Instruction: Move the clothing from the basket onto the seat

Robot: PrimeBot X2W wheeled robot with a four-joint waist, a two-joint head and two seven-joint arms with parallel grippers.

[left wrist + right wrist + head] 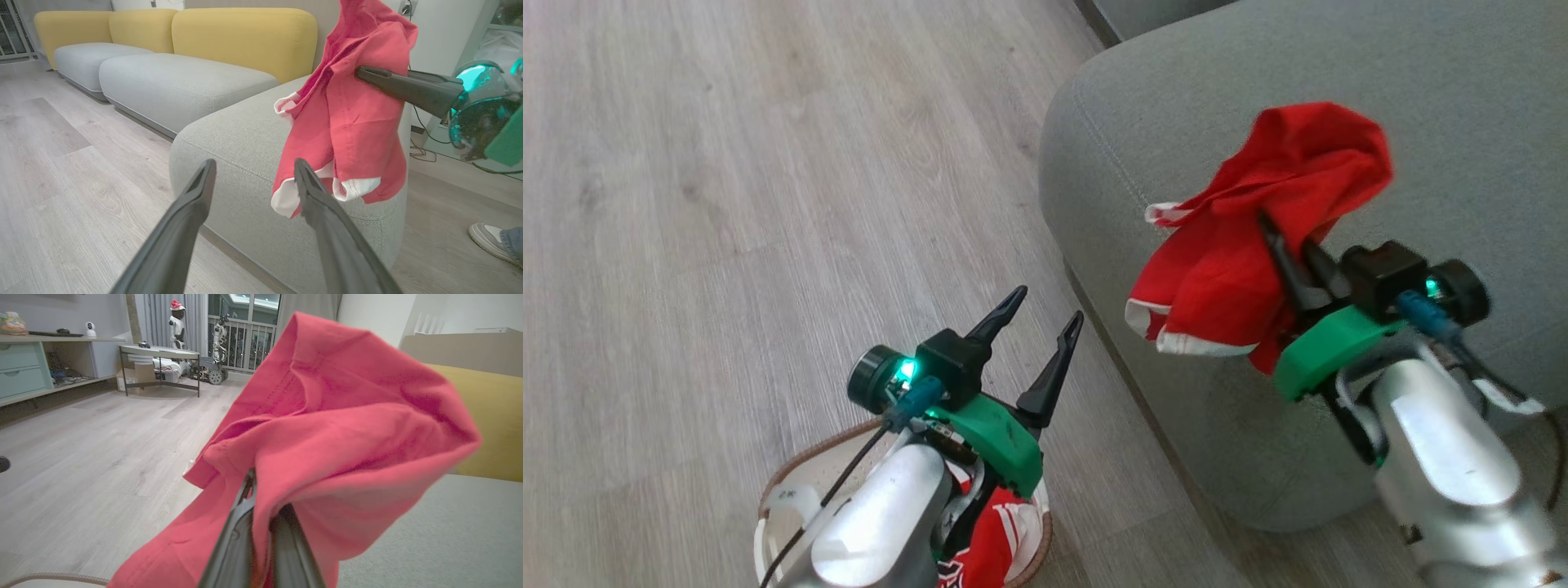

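And the left claw (1049, 304) hangs spread wide just past the basket's rim, pointing level toward the seat. Across to the right claw (1284, 237), pinched tight on the plain red garment (1258, 196), dangling it clear above the seat (1176, 106) edge, ready to drop!

Soft, even light, faint shadows; wrist views warp at the edges, the near garment (347, 437) slightly blurred.
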